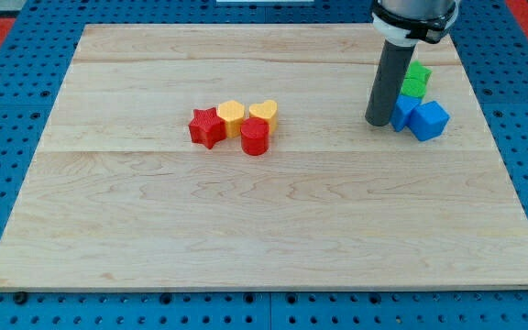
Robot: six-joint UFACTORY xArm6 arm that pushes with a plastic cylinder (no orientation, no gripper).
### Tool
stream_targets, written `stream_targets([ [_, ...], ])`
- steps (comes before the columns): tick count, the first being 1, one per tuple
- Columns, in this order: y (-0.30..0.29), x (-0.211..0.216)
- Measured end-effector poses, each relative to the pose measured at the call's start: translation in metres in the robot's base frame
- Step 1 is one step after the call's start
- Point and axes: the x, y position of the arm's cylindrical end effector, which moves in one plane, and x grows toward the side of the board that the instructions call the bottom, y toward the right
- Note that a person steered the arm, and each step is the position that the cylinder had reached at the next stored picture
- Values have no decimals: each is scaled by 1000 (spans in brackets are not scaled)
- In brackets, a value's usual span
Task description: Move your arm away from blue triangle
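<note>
My tip [379, 122] touching blue triangle [401, 113] (left side).

The board [273, 211] was pale wood with faint straight grain, and it lay on a bright blue pegboard [7, 110] dotted with dark holes. The rod was dark grey down to my tip [378, 122], with a white band higher up. Beside it sat a blue triangle [401, 113], a blue cube [430, 120] and a green block [416, 81]. A red star [206, 127], a red cylinder [255, 137], a yellow-orange hexagon [231, 115] and a yellow heart [263, 112] were clustered together.
</note>
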Motion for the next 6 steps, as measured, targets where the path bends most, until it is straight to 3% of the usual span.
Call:
stream_targets([
  [1,-2,0],
  [3,-51,93],
  [4,-119,137],
  [5,-152,137],
  [6,-58,117],
])
